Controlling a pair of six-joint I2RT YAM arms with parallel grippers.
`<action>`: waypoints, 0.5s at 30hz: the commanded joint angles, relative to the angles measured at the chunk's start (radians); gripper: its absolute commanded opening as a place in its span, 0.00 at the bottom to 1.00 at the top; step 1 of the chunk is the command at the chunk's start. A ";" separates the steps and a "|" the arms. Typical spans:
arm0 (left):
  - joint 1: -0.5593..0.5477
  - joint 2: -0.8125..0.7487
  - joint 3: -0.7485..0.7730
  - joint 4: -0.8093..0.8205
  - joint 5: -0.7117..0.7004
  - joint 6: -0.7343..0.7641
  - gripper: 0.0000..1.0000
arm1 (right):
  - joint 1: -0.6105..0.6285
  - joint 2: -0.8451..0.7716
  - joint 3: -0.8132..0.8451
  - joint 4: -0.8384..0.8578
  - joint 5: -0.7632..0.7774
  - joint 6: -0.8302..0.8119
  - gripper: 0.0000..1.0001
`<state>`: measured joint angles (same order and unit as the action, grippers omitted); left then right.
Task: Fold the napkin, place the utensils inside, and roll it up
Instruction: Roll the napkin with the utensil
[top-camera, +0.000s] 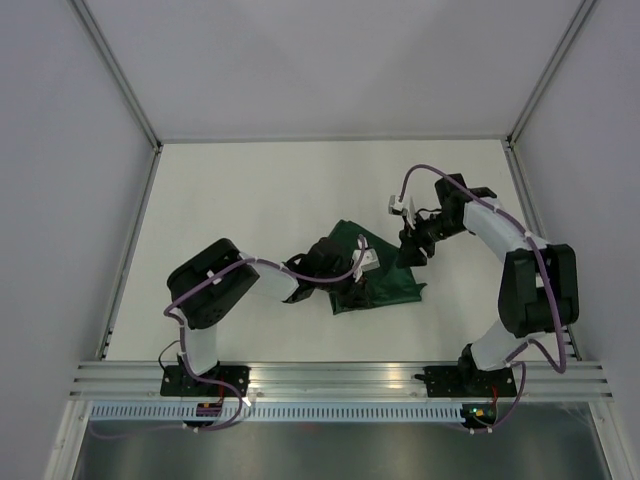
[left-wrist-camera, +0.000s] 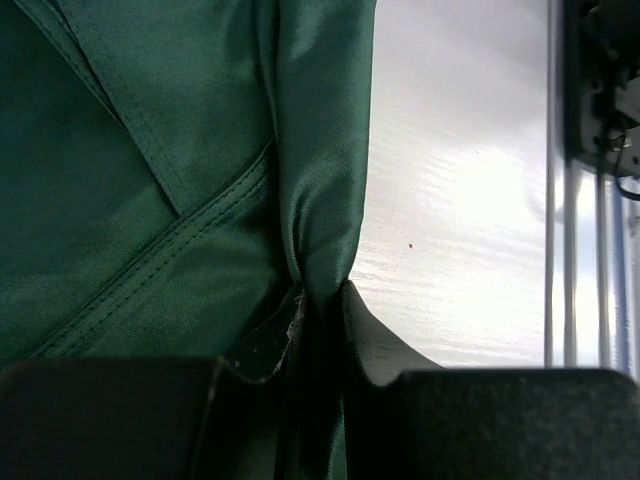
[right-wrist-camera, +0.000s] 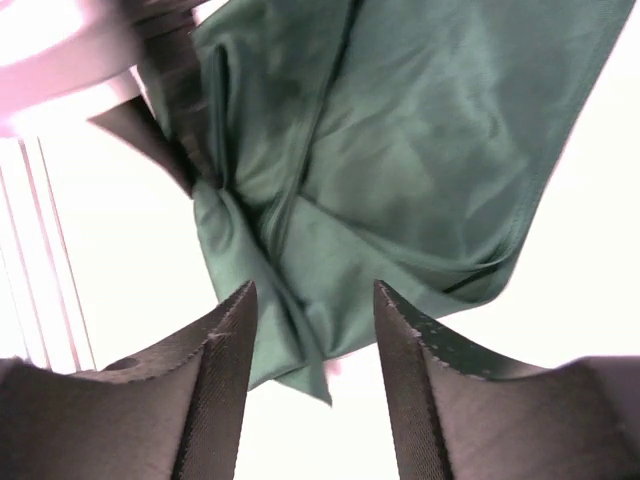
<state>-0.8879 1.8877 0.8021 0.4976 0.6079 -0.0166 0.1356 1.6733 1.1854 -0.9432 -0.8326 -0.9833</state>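
The dark green napkin (top-camera: 392, 285) lies bunched and folded over near the table's middle. My left gripper (top-camera: 356, 288) is shut on a pinched fold of it, which shows in the left wrist view (left-wrist-camera: 322, 296) with cloth (left-wrist-camera: 150, 180) spread to the left. My right gripper (top-camera: 410, 254) is open and empty, hovering over the napkin's far right part. In the right wrist view its jaws (right-wrist-camera: 314, 290) stand wide apart above a loose corner of the napkin (right-wrist-camera: 400, 150). A small pinkish spot (right-wrist-camera: 332, 367) peeks out at that corner. I cannot tell whether it is the utensil, which is otherwise hidden.
The white table (top-camera: 250, 200) is walled by grey panels with metal frame rails. An aluminium rail (top-camera: 340, 378) runs along the near edge by the arm bases. The left arm's finger (right-wrist-camera: 150, 140) shows at the upper left of the right wrist view.
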 joint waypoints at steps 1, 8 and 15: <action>0.049 0.106 -0.001 -0.183 0.139 -0.081 0.02 | 0.010 -0.144 -0.127 0.145 -0.016 -0.043 0.57; 0.110 0.209 0.083 -0.251 0.257 -0.131 0.02 | 0.055 -0.374 -0.384 0.349 0.075 -0.060 0.62; 0.150 0.281 0.147 -0.326 0.306 -0.160 0.02 | 0.241 -0.533 -0.570 0.541 0.258 0.000 0.66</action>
<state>-0.7521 2.0735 0.9787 0.3923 0.9833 -0.1844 0.2970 1.2018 0.6662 -0.5636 -0.6605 -0.9916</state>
